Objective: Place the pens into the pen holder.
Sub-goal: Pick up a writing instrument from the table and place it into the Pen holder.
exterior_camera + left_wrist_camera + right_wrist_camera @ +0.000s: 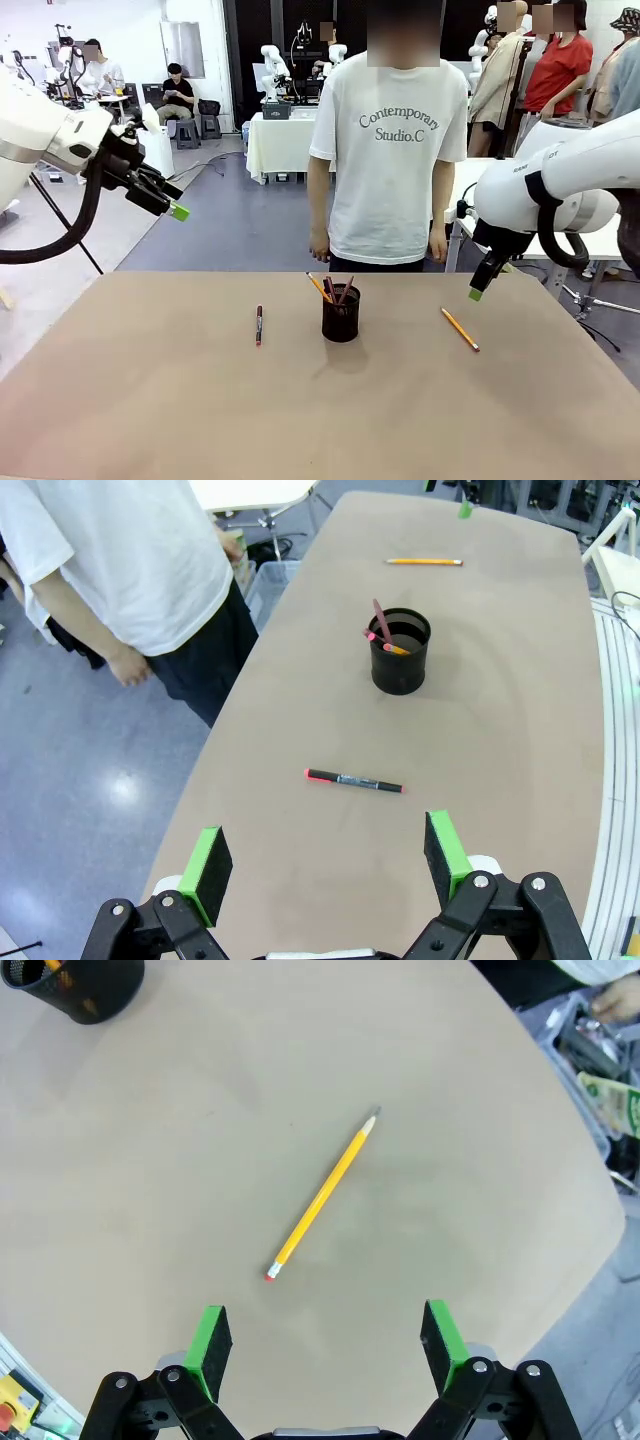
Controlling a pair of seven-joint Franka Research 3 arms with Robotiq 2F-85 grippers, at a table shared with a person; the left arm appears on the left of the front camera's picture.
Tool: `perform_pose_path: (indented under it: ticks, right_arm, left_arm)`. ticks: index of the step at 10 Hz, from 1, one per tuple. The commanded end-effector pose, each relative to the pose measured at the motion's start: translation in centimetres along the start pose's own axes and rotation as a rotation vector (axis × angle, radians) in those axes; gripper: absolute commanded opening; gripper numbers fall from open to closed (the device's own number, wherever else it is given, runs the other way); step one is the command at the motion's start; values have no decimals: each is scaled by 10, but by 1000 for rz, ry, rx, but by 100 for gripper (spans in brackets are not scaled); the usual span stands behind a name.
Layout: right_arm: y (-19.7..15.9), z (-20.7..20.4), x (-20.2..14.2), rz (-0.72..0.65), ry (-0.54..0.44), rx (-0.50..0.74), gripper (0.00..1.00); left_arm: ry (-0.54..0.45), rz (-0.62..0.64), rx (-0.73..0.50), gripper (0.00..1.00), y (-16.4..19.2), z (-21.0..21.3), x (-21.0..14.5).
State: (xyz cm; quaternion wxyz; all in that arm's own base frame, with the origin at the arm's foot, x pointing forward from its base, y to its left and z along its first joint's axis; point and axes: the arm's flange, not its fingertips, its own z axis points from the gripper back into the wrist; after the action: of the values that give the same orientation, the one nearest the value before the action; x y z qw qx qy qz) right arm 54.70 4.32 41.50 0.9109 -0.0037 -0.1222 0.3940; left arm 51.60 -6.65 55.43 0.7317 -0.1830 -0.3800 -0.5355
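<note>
Hovering, we hold left gripper [330,855] and right gripper [325,1335] released, empty; black mesh cylinder pen holder [341,318] stands between red-and-black pen [258,325] and yellow wooden pencil [460,329]; white-shirted person [390,150] behind.

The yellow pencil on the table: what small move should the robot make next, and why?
Probably the right gripper should lower toward the yellow pencil: its jaws stand open above it, and the pencil lies flat on the table, outside the pen holder.
</note>
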Motion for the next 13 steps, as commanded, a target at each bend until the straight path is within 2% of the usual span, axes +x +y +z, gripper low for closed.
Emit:
perform_pose_path:
  ticks: [1, 3, 5, 7, 9, 10, 12, 13]
  right_arm:
    - [1, 6, -1, 3, 2, 3, 100]
    - [0, 1, 0, 0, 0, 1, 100]
    - [6, -28, 45, -180, 63, -1, 100]
    - [6, -52, 66, -363, 183, -25, 100]
    - [-3, -77, 79, -450, 226, -164, 100]
    - [2, -89, 78, -488, 222, -145, 100]
    - [-2, -104, 73, -454, 226, -89, 100]
    - [1, -96, 69, -461, 204, -127, 100]
  left_arm:
    - [8, 1, 5, 100, 0, 2, 1]
    - [8, 1, 5, 100, 0, 2, 1]
    - [8, 1, 5, 100, 0, 2, 1]
    - [8, 1, 5, 100, 0, 2, 1]
    - [8, 1, 5, 100, 0, 2, 1]
    - [8, 1, 5, 100, 0, 2, 1]
    - [8, 1, 5, 100, 0, 2, 1]
    - [8, 1, 5, 100, 0, 2, 1]
